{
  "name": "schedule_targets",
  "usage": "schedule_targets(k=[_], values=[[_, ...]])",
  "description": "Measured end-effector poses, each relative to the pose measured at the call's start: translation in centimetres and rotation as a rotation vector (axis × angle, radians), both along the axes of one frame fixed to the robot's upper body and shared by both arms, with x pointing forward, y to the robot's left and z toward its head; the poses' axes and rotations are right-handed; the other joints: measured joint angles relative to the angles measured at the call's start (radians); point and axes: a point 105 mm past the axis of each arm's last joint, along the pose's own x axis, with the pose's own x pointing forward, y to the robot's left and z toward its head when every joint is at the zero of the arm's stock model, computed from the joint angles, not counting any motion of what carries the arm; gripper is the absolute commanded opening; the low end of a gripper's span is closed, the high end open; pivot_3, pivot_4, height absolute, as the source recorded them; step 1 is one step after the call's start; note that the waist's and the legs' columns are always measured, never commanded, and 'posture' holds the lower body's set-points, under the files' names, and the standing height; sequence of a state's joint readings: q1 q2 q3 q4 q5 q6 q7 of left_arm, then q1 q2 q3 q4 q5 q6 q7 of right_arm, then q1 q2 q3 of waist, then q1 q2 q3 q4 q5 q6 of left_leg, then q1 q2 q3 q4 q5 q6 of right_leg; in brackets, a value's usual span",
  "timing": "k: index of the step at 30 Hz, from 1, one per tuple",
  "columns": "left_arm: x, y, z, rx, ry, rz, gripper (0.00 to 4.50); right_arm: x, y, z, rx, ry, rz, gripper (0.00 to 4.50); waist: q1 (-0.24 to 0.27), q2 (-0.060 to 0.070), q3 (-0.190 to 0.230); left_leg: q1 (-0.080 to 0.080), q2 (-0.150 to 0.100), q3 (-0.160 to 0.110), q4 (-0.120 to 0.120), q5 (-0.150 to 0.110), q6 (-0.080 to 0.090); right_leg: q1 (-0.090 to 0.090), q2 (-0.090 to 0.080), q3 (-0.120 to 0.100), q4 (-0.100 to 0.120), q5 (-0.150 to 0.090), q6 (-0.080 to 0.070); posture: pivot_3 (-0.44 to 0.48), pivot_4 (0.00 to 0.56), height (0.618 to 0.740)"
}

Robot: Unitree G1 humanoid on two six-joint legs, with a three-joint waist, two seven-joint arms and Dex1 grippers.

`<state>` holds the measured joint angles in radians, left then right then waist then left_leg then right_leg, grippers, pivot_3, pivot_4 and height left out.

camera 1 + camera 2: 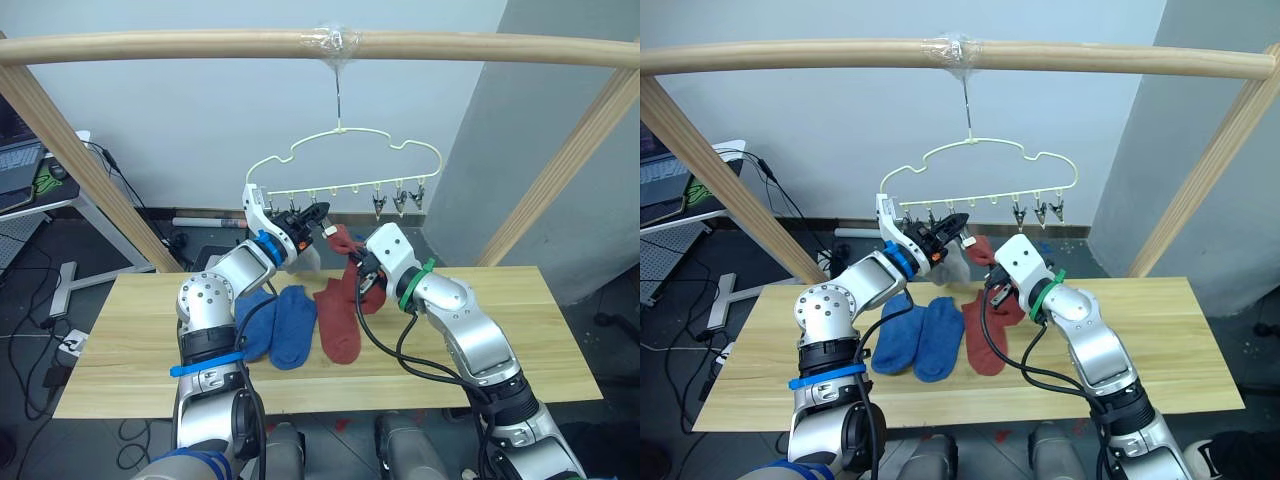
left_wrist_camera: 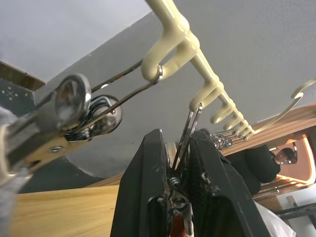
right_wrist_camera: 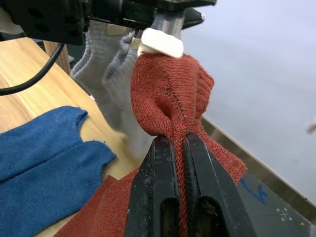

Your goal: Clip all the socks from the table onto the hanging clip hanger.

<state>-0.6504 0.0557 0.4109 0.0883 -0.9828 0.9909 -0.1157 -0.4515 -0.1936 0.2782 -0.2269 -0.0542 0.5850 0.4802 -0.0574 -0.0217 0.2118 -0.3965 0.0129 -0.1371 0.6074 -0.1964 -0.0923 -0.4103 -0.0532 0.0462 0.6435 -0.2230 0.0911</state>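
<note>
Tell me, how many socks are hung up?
Two grey socks already hang from the hanger. A red sock is going on: the right pincer holds it up while the left pincer squeezes a clip. Two blue socks and another red one wait on the table.

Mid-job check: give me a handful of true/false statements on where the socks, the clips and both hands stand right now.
1. The right hand is shut on a rust-red sock, holding it up to a clip. True.
2. The left hand hangs open, away from the clip hanger. False: its fingers squeeze a metal clip on the hanger's bar.
3. Two blue socks lie on the table. True.
4. Both rust-red socks are off the table. False: one rust-red sock lies flat beside the blue pair.
5. Grey socks hang just behind the lifted red sock. True.
6. The hanger hangs from a wall hook. False: it hooks over a wooden pole.
</note>
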Motion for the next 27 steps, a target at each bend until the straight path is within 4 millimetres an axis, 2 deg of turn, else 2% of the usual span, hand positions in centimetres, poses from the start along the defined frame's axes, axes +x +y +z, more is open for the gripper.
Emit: schedule_targets(k=[8, 21, 27], values=[[0.2, 0.6, 0.0, 0.016, -0.017, 0.041, 0.25, -0.2, 0.6, 0.1, -0.004, 0.006, 0.022, 0.01, 0.001, 0.0, 0.0, 0.0, 0.0, 0.0, 0.0, 0.0, 0.0, 0.0, 0.0, 0.0, 0.0, 0.0, 0.0, 0.016, 0.173, 0.74], [0.8, 1.7, 0.1, 0.022, -0.032, 0.101, 0.25, -0.7, 0.5, 0.0, -0.015, 0.019, 0.041, 0.01, 0.001, 0.0, 0.0, 0.0, 0.0, 0.0, 0.0, 0.0, 0.0, -0.001, 0.0, 0.0, 0.0, -0.003, -0.005, 0.016, 0.168, 0.74], [0.8, 1.1, 0.0, 0.028, -0.033, 0.082, 0.25, -1.1, 1.0, -0.1, -0.021, 0.018, 0.067, 0.01, 0.001, 0.0, 0.0, -0.001, 0.0, 0.0, 0.0, 0.0, 0.0, -0.001, 0.0, 0.0, 0.0, -0.003, -0.005, 0.016, 0.166, 0.74]])
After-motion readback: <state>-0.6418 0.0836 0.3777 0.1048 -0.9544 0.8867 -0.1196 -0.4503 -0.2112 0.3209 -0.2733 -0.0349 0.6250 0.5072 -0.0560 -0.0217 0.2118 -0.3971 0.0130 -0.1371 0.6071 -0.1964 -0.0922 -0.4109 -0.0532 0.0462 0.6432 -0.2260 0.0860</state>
